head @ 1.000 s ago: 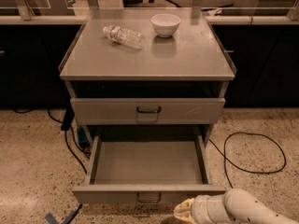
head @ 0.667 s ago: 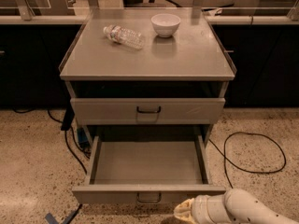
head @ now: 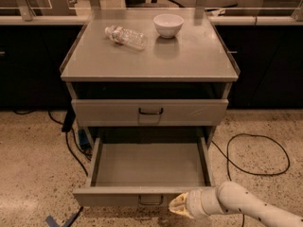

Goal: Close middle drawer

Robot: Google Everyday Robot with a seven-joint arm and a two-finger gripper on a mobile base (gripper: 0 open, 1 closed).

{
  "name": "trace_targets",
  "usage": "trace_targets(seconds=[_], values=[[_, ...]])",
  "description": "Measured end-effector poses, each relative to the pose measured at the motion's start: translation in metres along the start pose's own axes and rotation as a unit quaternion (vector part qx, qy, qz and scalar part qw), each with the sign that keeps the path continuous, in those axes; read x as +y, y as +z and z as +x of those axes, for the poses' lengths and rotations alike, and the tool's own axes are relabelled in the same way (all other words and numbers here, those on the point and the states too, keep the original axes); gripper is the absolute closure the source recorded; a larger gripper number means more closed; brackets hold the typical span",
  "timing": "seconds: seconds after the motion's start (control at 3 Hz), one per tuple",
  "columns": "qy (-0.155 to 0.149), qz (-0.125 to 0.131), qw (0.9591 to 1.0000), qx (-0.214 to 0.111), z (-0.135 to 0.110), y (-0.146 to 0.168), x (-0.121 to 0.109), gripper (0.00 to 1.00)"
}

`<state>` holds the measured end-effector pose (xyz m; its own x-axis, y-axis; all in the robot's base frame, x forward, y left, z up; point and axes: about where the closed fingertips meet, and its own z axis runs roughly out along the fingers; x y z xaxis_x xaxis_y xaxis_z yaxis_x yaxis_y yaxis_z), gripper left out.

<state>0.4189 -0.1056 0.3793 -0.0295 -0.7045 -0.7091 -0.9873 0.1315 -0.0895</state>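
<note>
**While the middle drawer [head: 149, 167] stands wide open, the gripper [head: 180, 205] sits at its front**

Low and near, the gripper is just right of the drawer's small dark handle [head: 150, 201], close to the front panel. It is closed. The drawer is pulled far out toward us, below a shut drawer [head: 189, 112]. It looks like stiff metal on slides and probably light, so a flat push near the panel's centre should do. A bottle [head: 125, 36] and a bowl [head: 168, 25] sit on top.

Cabinet top [head: 199, 60]: clear plastic bottle [head: 125, 36] lying on its side, left of upright white bowl [head: 168, 25]; the two apart. Below, closed drawer front [head: 199, 112] w/ dark handle. Speckled floor [head: 33, 174]: black cable loop [head: 228, 151] at right, blue tape [head: 52, 220] bottom left. Gripper [head: 176, 206] at bottom edge, right of centre.
</note>
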Motion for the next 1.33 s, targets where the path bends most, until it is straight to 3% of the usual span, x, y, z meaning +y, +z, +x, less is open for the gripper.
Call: trace_targets(seconds=[1.0, 1.33], values=[[-0.026, -0.001, 0.9997, 0.000, -0.012, 0.041, -0.027, 1.00], [-0.027, -0.002, 0.9996, -0.001, -0.012, 0.042, -0.028, 1.00]])
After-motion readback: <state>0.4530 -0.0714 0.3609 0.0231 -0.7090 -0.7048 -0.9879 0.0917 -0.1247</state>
